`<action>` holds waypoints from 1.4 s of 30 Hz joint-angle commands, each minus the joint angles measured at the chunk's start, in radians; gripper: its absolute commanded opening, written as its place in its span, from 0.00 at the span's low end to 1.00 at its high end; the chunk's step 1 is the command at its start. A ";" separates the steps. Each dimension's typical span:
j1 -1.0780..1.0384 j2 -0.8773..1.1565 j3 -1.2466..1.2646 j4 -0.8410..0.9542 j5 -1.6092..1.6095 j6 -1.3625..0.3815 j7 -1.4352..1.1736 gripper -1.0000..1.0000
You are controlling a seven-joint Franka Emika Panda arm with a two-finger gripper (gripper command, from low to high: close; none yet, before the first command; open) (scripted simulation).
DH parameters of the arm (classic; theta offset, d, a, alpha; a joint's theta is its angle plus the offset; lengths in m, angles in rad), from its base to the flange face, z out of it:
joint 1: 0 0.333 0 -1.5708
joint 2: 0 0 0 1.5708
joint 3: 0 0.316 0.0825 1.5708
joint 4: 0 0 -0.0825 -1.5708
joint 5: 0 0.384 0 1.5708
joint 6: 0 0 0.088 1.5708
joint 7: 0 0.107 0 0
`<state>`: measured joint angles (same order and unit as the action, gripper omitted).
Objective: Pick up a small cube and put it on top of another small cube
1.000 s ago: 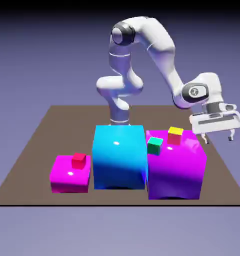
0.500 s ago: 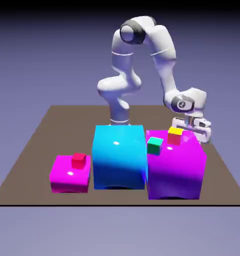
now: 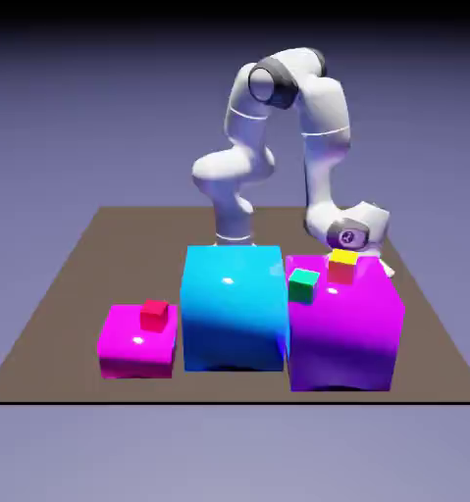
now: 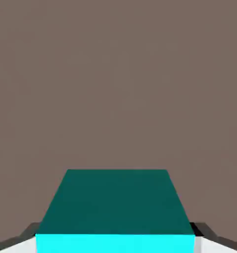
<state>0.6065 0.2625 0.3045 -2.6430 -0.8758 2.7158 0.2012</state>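
Note:
The small light-cyan cube (image 4: 115, 207) fills the lower middle of the hand view, resting on the brown table. My gripper (image 4: 115, 238) is shut on it, and a grey fingertip (image 4: 21, 237) presses against each side with no gap showing. In the exterior view the hand has dropped behind the tall magenta block (image 3: 344, 328), so only the wrist (image 3: 351, 233) shows; the fingers and the cyan cube are hidden there. The small red cube (image 3: 154, 314) sits on the low magenta block (image 3: 135, 345) at the exterior view's left.
A large cyan block (image 3: 233, 306) stands between the two magenta blocks. On the tall magenta block sit a tiny green cube (image 3: 302, 285) and a tiny yellow-topped cube (image 3: 342, 266), just in front of my wrist.
The arm swung in from the exterior view's right and sank behind the tall magenta block. The fingers, spread wide a second ago, now sit against the cyan cube.

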 commanded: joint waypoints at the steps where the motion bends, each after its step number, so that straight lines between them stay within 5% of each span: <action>1: -0.010 -0.029 0.022 -0.010 0.043 -0.011 -0.033 0.00; 7: -0.056 -0.157 0.117 -0.054 0.236 -0.063 -0.179 0.00; 18: -0.142 -0.107 0.294 0.132 0.714 -0.240 0.066 0.00; 30: -0.297 -0.389 0.208 0.217 1.235 -0.427 -0.357 0.00; 42: -0.610 -0.429 -0.111 0.349 1.417 -0.642 0.076 0.00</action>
<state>-0.0026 -0.1664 0.1940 -2.2945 0.5445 2.0737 0.2758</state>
